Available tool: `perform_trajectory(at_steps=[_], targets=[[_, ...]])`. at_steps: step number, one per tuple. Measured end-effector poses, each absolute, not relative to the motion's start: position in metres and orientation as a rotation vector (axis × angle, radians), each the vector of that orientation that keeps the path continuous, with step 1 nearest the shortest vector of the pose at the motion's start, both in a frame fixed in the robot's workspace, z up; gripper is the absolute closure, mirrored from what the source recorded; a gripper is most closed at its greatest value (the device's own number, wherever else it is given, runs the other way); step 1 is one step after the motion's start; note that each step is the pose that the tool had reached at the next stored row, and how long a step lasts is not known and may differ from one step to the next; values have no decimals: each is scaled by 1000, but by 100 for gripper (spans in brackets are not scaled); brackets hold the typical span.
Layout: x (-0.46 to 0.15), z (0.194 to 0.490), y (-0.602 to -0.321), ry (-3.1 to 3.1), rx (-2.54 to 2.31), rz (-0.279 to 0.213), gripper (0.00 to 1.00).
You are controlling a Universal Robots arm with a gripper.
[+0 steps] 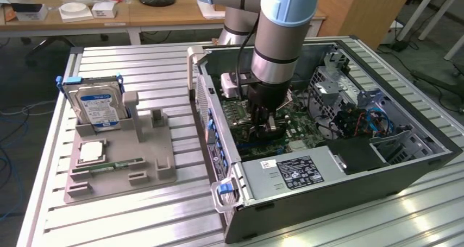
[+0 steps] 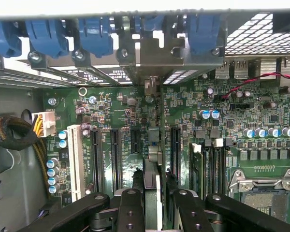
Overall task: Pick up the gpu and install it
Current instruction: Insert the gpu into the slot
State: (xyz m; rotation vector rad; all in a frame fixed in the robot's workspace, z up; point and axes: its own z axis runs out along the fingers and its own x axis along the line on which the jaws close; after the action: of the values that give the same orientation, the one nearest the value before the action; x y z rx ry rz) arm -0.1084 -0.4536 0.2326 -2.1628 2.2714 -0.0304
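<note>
Nearest in the exterior view lies the ribbed aluminium tabletop [image 1: 145,220]. On it lies an open computer case [image 1: 406,171], with its labelled power supply [image 1: 294,171] at the near end. At about nine o'clock from the case in that view sits a grey holder tray [image 1: 119,176]. It carries a memory stick [image 1: 108,165], a processor chip [image 1: 92,151] and, further back, a blue-labelled hard drive [image 1: 98,108] standing on edge. The upright posts [image 1: 156,119] beside the drive hold nothing, so I judge that the pick-up half of the job is done.

Deeper in, at the middle of the case, the gripper [image 1: 264,126] hangs low over the green motherboard [image 1: 301,122]. The wrist view shows the black fingers [image 2: 130,203] clamped on the gpu [image 2: 152,150]. The card is seen edge-on as a thin strip running from between the fingers toward the rear panel. It lies parallel to the black expansion slots [image 2: 113,159] either side of it. Its far end reaches the silver bracket openings under the blue clips [image 2: 94,36].

The card is lined up over the board, but whether its edge is pressed home in a slot cannot be told. It has not been let go.

Beyond, the grey arm [image 1: 279,35] rises out of the case, with a wooden desk [image 1: 108,19] at eleven o'clock behind it.
</note>
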Motion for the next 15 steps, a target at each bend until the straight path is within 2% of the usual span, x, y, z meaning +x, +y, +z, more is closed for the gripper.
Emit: perform_trajectory(at_steps=[15], targets=[[-104, 233, -454, 2267, -2164, -26, 72]])
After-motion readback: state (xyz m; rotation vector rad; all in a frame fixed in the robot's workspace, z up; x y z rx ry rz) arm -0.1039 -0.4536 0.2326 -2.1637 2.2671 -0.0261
